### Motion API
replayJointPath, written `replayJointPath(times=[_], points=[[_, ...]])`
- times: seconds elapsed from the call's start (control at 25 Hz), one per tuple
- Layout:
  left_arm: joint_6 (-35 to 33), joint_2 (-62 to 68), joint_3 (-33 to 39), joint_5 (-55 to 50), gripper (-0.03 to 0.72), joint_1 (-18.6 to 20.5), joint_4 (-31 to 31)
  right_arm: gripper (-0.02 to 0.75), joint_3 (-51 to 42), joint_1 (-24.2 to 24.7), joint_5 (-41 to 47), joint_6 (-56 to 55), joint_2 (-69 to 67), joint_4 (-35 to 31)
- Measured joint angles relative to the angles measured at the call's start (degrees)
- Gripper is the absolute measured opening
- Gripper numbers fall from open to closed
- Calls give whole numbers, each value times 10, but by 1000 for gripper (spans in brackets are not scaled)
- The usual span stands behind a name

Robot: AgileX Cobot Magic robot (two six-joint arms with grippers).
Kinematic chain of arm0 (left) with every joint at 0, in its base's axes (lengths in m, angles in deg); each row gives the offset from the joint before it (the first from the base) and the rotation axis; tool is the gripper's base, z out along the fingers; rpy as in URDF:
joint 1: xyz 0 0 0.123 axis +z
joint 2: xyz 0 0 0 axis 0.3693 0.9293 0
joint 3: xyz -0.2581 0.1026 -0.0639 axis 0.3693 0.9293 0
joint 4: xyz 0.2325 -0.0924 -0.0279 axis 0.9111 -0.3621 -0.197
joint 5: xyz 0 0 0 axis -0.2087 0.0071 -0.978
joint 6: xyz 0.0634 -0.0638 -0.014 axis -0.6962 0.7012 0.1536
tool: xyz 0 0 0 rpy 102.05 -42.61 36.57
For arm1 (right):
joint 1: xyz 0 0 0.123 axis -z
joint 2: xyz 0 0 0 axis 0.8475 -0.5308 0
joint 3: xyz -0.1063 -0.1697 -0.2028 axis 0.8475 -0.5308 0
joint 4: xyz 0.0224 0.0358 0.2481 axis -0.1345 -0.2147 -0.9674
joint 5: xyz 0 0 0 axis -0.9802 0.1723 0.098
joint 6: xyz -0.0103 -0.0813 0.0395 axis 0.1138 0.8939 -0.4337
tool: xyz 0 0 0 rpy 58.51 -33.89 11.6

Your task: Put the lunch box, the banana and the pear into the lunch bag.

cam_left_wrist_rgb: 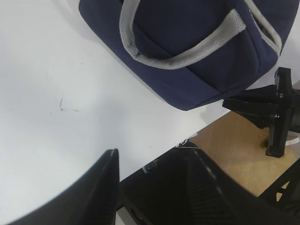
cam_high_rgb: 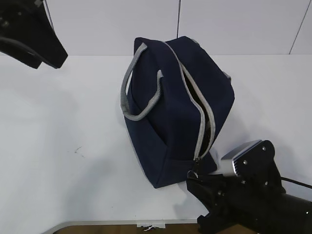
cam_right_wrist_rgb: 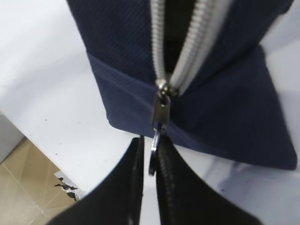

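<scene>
Lunch bag (cam_high_rgb: pixel 170 107) stands upright on the white table (cam_high_rgb: pixel 63 161), zipper (cam_right_wrist_rgb: pixel 187 61) running away from the right gripper (cam_right_wrist_rgb: pixel 151 161), parted into a dark slit. Right gripper is at the bag's near end, closing on the ring pull (cam_right_wrist_rgb: pixel 153 152). Left gripper (cam_left_wrist_rgb: pixel 117 187) hovers well apart to the left, holding nothing; its spread can't be told. Lunch box, banana and pear aren't visible.
</scene>
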Motion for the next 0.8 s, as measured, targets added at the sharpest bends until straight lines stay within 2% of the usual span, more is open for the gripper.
replayJointPath(times=[0.04,0.08,0.24,0.52,0.8], points=[[0,0,0,0,361,0,0,81,0,0,0,-1,0,-2],[0,0,0,0,361,0,0,81,0,0,0,-1,0,-4],[0,0,0,0,360,0,0,1,-3,0,0,-3,0,-6],[0,0,0,0,360,0,0,1,-15,0,5,-10,35,-7],[0,0,0,0,359,0,0,1,-17,0,59,-12,115,-10]])
